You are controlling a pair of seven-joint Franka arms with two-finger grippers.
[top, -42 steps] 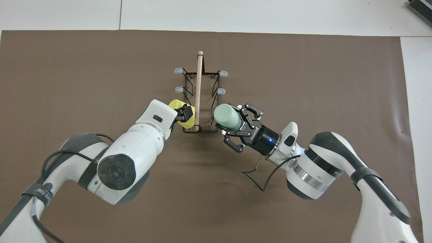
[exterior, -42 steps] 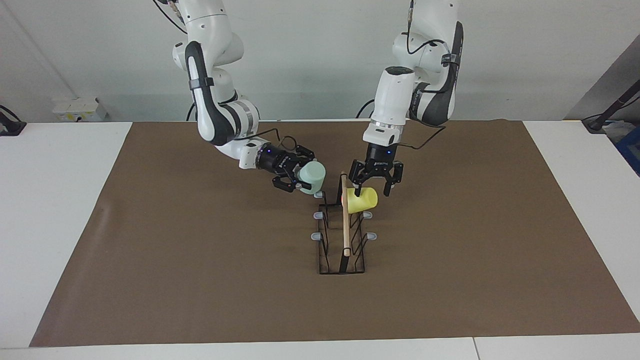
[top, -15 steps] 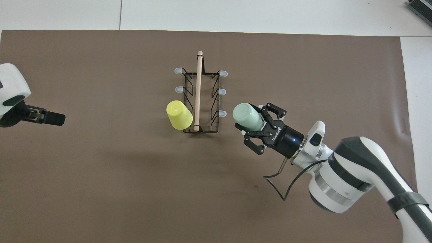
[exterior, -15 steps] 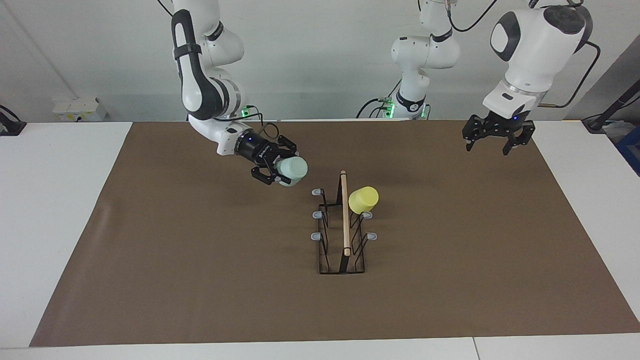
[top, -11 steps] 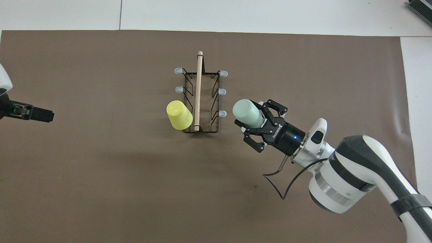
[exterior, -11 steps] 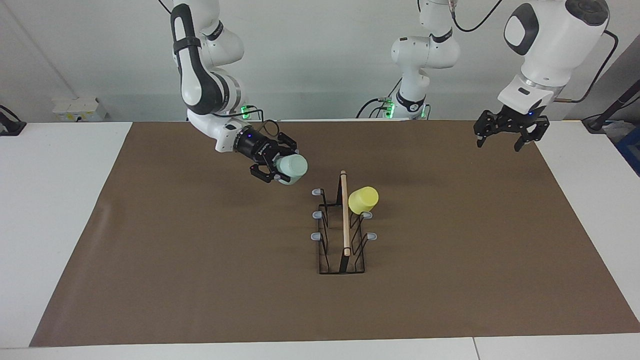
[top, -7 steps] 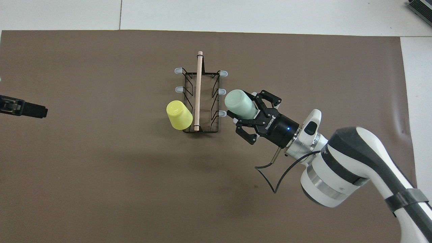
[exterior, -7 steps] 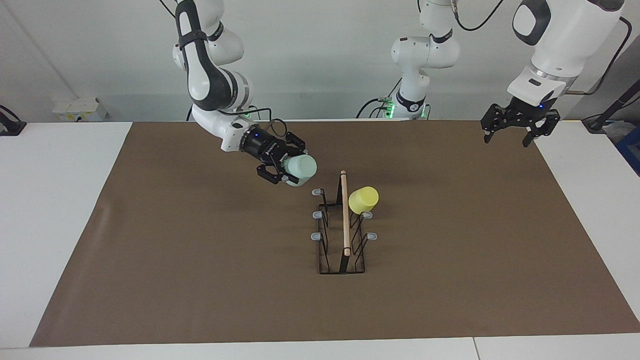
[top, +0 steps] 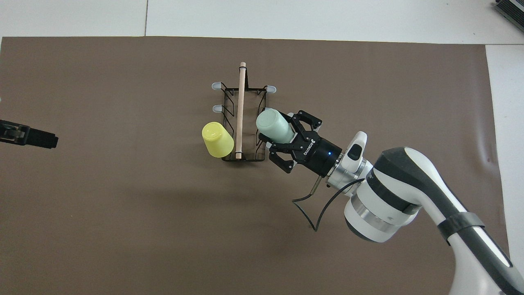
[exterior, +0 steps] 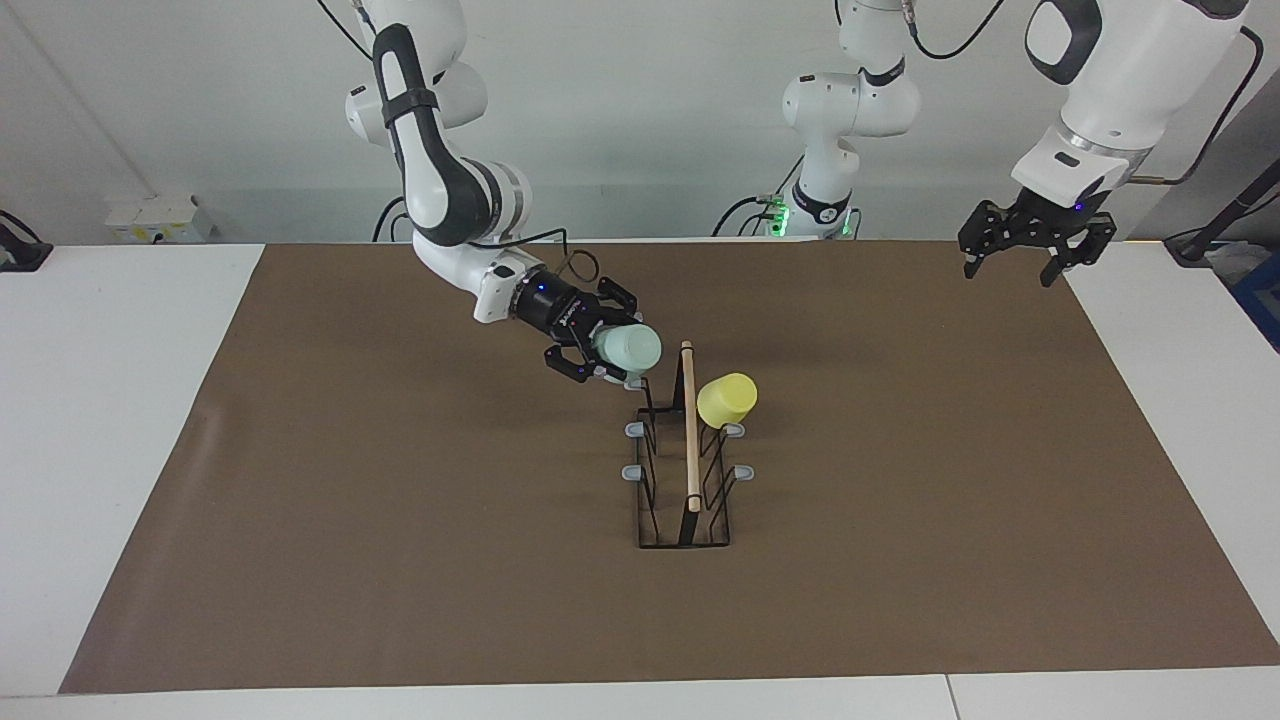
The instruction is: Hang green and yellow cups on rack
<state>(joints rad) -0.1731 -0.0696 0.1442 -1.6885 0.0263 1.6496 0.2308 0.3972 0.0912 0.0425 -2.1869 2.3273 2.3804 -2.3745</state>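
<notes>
Green cup [exterior: 628, 350] sits pinched in the right gripper [exterior: 590, 345], lying sideways just over the rack [exterior: 684, 470] prong nearest the robots, its bottom toward the rod. Yellow cup [exterior: 727, 399] hangs on the prong across from it, and the left gripper [exterior: 1030, 240] waits spread wide over the worktop's [exterior: 400, 560] edge.

Right gripper [exterior: 608, 352] clamped, left gripper [exterior: 1022, 250] spread.

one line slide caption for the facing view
Right gripper brings green cup to rack; yellow cup hung.
</notes>
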